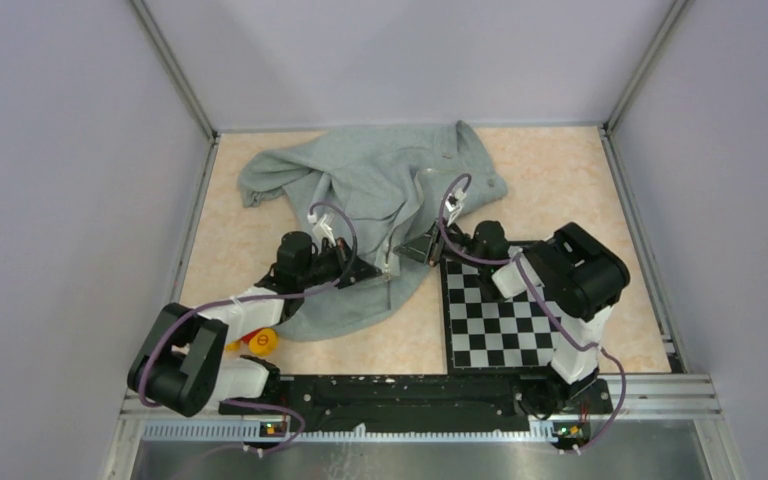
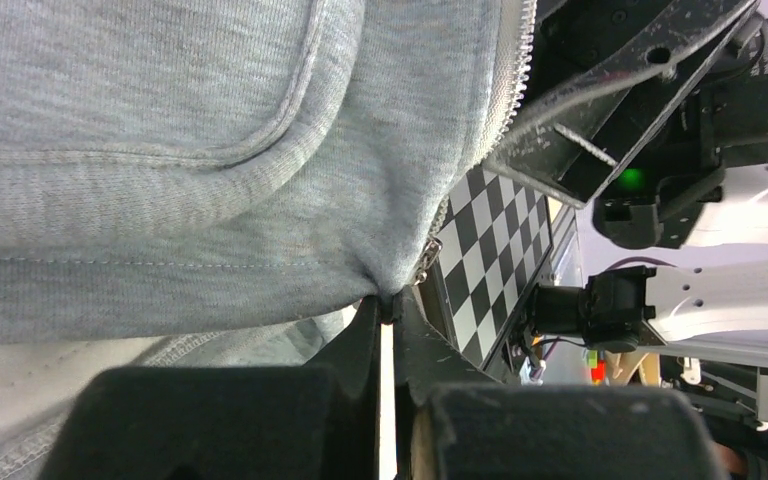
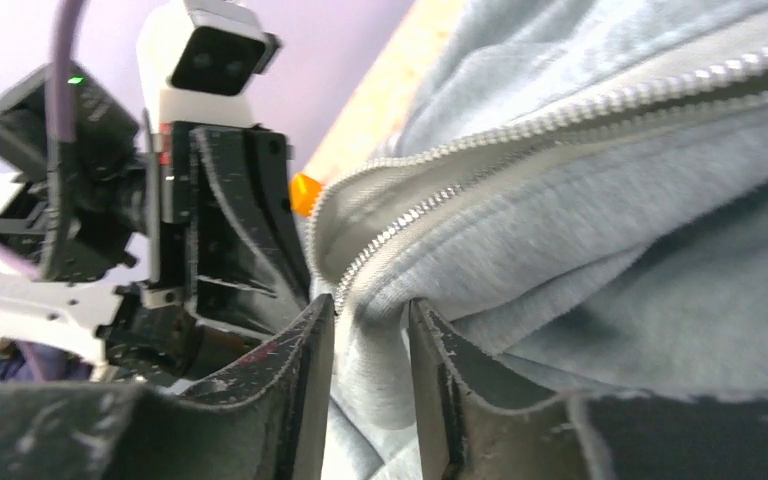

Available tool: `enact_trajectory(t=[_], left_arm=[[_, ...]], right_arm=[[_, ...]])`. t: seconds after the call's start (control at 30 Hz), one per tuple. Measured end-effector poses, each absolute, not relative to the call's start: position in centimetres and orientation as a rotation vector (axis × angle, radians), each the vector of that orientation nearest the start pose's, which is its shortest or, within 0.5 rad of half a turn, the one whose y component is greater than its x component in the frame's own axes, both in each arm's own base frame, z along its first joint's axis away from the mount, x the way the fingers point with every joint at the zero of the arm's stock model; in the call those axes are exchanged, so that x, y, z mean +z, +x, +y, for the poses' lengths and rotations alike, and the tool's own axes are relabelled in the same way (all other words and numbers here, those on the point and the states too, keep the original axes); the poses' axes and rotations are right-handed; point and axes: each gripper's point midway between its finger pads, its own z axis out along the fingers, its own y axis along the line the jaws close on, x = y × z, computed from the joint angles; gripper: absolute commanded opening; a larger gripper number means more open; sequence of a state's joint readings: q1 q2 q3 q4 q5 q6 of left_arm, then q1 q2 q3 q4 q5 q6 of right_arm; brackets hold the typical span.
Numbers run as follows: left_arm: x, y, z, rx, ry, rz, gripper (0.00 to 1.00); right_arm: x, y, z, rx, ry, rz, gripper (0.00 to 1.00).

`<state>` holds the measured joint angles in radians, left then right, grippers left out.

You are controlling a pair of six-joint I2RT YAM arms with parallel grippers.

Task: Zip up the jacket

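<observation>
The grey-green jacket lies crumpled at the back middle of the table, its lower front reaching toward me. My left gripper is shut on the jacket's bottom hem right by the zipper's lower end, where a small metal zipper piece shows. My right gripper sits just right of it, facing the left gripper. Its jaws are partly open around a fold of jacket fabric beside the white zipper teeth. In the left wrist view the zipper tape runs up beside the right gripper's fingers.
A black-and-white chessboard lies at the right front, under the right arm, and shows in the left wrist view. A small yellow-orange object sits by the left arm and shows in the right wrist view. Walls enclose the table.
</observation>
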<state>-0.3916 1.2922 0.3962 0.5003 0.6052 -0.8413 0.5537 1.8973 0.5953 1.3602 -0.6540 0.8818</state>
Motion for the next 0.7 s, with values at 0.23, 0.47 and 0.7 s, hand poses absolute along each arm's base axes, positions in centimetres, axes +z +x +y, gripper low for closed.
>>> enact_trajectory(t=[0.23, 0.47, 0.7], left_arm=[[9.9, 24.5, -23.7, -1.358, -0.035, 2.215, 0.0], [8.7, 23.9, -23.3, -1.408, -0.046, 2.275, 0.0], [8.5, 23.5, -23.5, -1.475, -0.045, 2.307, 0.0]], right_arm=[[9.0, 30.4, 32.4, 1.381, -0.241, 1.971, 0.5], [7.1, 29.3, 30.1, 1.138, -0.329, 2.161, 0.55], [10.8, 29.3, 29.1, 0.873, -0.521, 2.142, 0.62]])
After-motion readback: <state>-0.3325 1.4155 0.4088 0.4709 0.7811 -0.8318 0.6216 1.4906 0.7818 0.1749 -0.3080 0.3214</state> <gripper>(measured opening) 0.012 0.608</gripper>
